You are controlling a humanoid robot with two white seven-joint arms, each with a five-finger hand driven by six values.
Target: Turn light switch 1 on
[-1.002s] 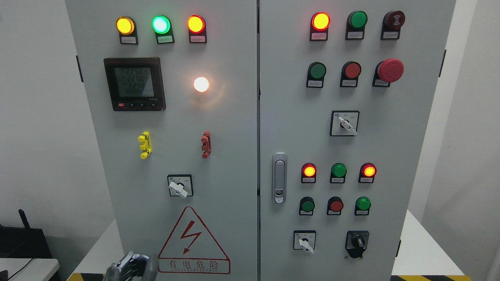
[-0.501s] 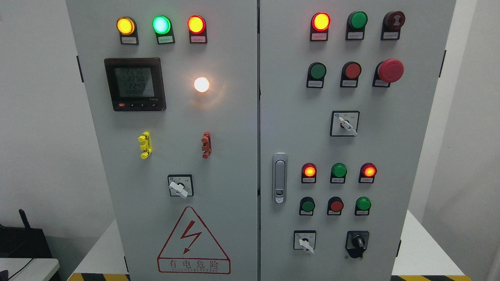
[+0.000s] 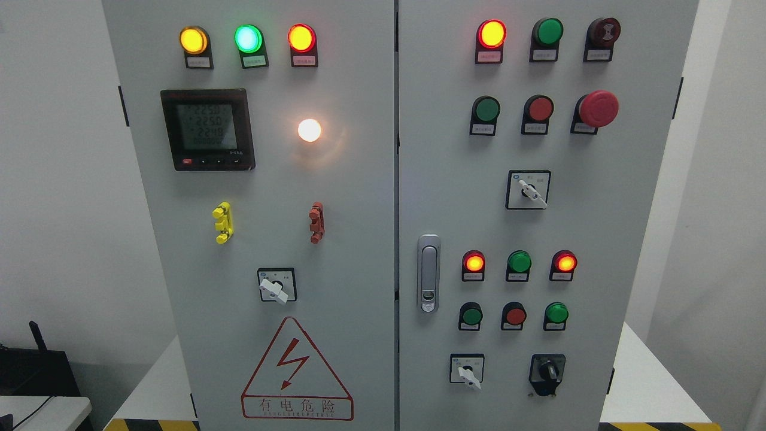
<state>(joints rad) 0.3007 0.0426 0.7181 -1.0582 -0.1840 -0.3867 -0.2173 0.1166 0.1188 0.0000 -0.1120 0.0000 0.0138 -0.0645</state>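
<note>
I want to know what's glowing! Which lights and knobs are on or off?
Yellow lamp: lit.
Top green lamp: lit.
White bulb: lit.
Meter: showing numbers.
Left knob: pointing lower right.
Mushroom button: not lit.
Door handle: closed flat.

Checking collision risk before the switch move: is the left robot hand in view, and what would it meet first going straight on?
No robot hand shows, so its heading cannot be told. Anything rising from the lower left would probably face the cabinet's left door, near the warning triangle.
</note>
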